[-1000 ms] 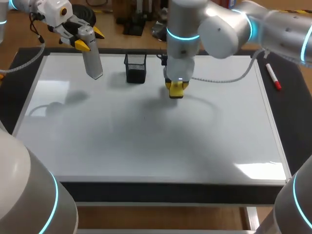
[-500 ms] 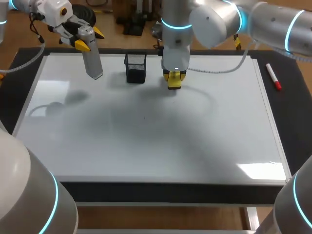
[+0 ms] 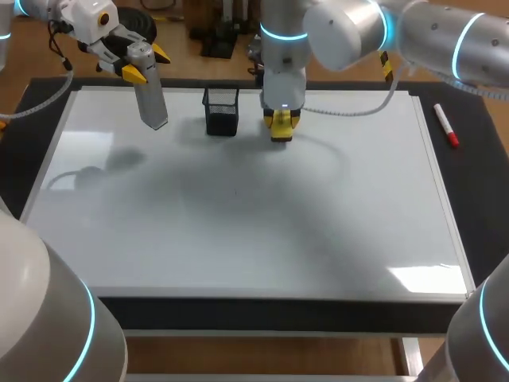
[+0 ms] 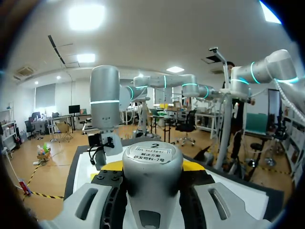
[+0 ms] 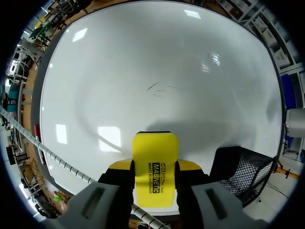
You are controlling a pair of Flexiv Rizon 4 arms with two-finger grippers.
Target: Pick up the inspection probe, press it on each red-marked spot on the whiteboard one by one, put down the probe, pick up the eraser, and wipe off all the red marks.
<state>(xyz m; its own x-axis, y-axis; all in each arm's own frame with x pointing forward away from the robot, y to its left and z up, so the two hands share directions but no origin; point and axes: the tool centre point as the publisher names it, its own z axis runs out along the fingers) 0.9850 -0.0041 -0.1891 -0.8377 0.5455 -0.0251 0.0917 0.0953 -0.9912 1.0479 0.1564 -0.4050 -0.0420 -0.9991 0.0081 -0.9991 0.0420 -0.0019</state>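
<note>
left arm [image 3: 79,20]: comes in at the far left corner of the table and ends above the far left part of the whiteboard [image 3: 238,247]
left hand [image 3: 147,64]: closed on the probe [image 3: 151,99], with one yellow tip on each side of its upper end; in the left wrist view the probe's round, labelled top sits between the two fingers
probe: a grey stick hanging tip down and a little tilted, clear of the whiteboard, with its shadow on the white surface below it
right arm [image 3: 358,32]: comes in from the far right and reaches nearly to the middle, wrist pointing straight down over the far middle of the whiteboard
right hand [image 5: 155,168]: gripping the eraser [image 5: 155,152] from two sides
eraser: a yellow block low over the whiteboard, just to the right of the basket [image 3: 221,111]; I cannot tell whether it touches the surface
basket: black mesh, standing on the whiteboard near its far edge, between probe and eraser and apart from both
whiteboard: white, with faint grey strokes [image 5: 162,88] near its middle, ahead of the eraser
marker [image 3: 445,126]: a pen with a red end lying on the dark mat [image 3: 485,207] beside the whiteboard's right edge, well apart from both hands
</note>
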